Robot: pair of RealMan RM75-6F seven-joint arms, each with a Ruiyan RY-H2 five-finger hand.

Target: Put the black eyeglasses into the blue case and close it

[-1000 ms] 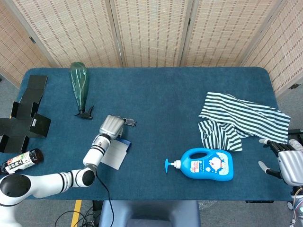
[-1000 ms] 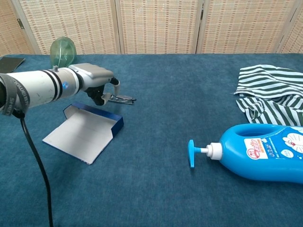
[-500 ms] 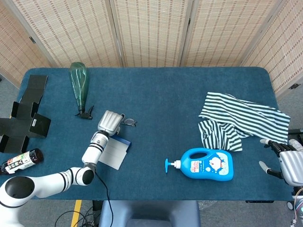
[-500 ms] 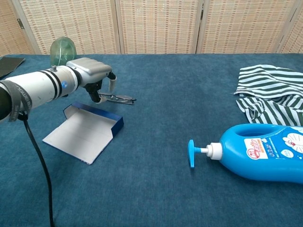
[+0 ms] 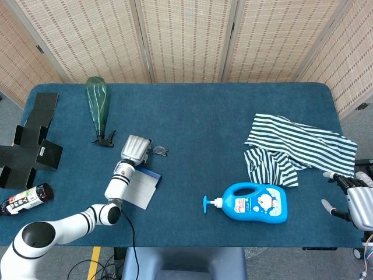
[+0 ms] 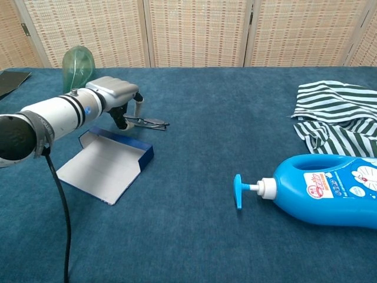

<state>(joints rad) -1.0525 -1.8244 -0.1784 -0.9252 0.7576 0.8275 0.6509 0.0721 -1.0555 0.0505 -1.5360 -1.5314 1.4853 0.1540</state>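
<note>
The black eyeglasses (image 5: 158,151) (image 6: 147,122) lie flat on the blue table cloth, just behind the open blue case (image 5: 141,188) (image 6: 106,162). The case lies open with its pale inside facing up and nothing in it. My left hand (image 5: 135,150) (image 6: 118,97) hovers at the left end of the glasses, fingers curved down toward the frame and thumb held apart; I see no grip on them. My right hand (image 5: 352,198) hangs off the table's right edge, fingers spread and holding nothing.
A green bottle (image 5: 98,105) (image 6: 78,61) lies behind the left hand. A blue pump bottle (image 5: 256,202) (image 6: 330,188) lies at front right, with a striped cloth (image 5: 297,149) (image 6: 336,115) behind it. Black boxes (image 5: 32,143) and a small dark bottle (image 5: 23,198) sit at the far left.
My left hand has moved slightly away from me over the glasses' end. The glasses and case stay where they were. The right hand has drifted a little to the right.
</note>
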